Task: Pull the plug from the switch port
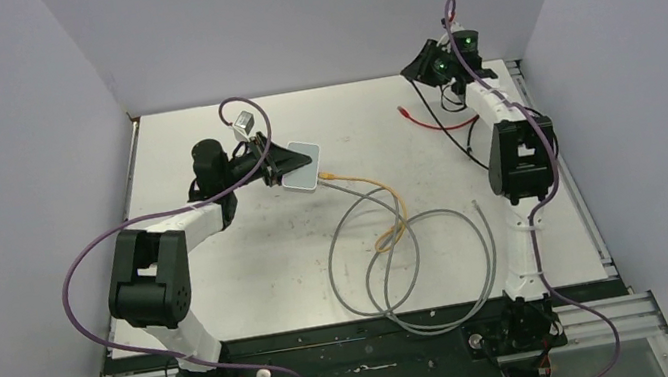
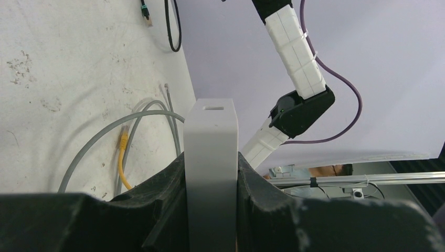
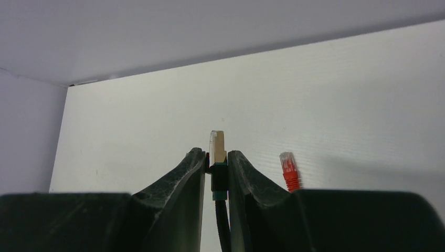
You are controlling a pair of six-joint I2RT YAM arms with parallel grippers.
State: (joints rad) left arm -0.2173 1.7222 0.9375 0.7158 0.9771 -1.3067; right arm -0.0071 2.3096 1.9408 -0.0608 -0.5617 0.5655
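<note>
The switch sat clamped in my left claw while my right claw, well apart, pinched a black plug already out; setting it down looked next.

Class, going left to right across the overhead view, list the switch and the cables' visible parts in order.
Switch → yellow cable → red plug → black cable. Grey cable overlaps the yellow, so omitted.

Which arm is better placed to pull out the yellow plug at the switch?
Right, probably. The left gripper is shut on the switch and steadies it. The right gripper holds only a black cable's plug; it could drop that and reach the yellow plug.
</note>
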